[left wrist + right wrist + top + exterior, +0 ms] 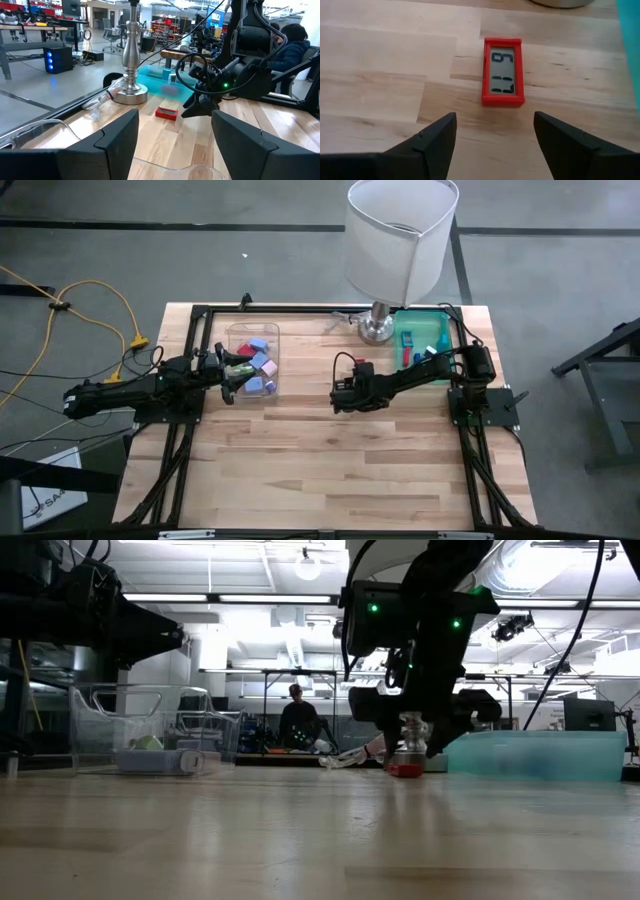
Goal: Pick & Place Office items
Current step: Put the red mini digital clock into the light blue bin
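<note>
A small red flat piece with a grey number display (502,72) lies flat on the wood; it also shows in the high view (362,367) and the low view (405,770). My right gripper (495,137) is open and hovers just short of it, touching nothing. A clear bin (252,360) holds several small light blue, red, pink and green pieces. My left gripper (232,377) is open beside that bin's near left side; in its wrist view (172,142) the fingers stand over the bin's rim and hold nothing.
A white-shaded lamp (400,235) stands on its metal base (377,330) at the far edge, close behind the red piece. A teal tray (420,335) sits to the lamp's right. Bare wood (330,470) spreads toward the near edge. A person (297,720) sits beyond the table.
</note>
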Robot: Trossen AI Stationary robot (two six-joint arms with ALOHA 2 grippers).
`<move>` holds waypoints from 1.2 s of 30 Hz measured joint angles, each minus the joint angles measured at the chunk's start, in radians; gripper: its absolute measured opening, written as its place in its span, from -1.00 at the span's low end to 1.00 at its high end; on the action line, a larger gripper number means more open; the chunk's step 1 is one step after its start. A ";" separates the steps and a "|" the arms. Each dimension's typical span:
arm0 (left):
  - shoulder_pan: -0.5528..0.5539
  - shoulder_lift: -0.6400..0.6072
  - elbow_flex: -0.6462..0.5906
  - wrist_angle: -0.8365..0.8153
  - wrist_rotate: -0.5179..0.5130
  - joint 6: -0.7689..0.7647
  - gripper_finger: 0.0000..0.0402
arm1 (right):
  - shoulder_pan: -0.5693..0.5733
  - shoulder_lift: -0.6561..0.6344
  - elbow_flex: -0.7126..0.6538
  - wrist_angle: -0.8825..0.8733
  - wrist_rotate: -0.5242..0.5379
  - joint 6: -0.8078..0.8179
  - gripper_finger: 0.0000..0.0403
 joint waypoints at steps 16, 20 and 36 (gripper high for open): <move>0.000 0.000 0.000 0.000 0.002 0.000 0.21 | -0.032 0.063 0.000 0.030 -0.012 0.003 0.26; 0.000 0.000 0.000 0.000 0.002 0.000 0.21 | -0.049 0.063 0.000 0.031 -0.002 0.002 0.26; 0.000 0.000 0.000 0.000 -0.001 0.000 0.21 | -0.109 0.063 0.000 0.086 0.006 -0.051 0.26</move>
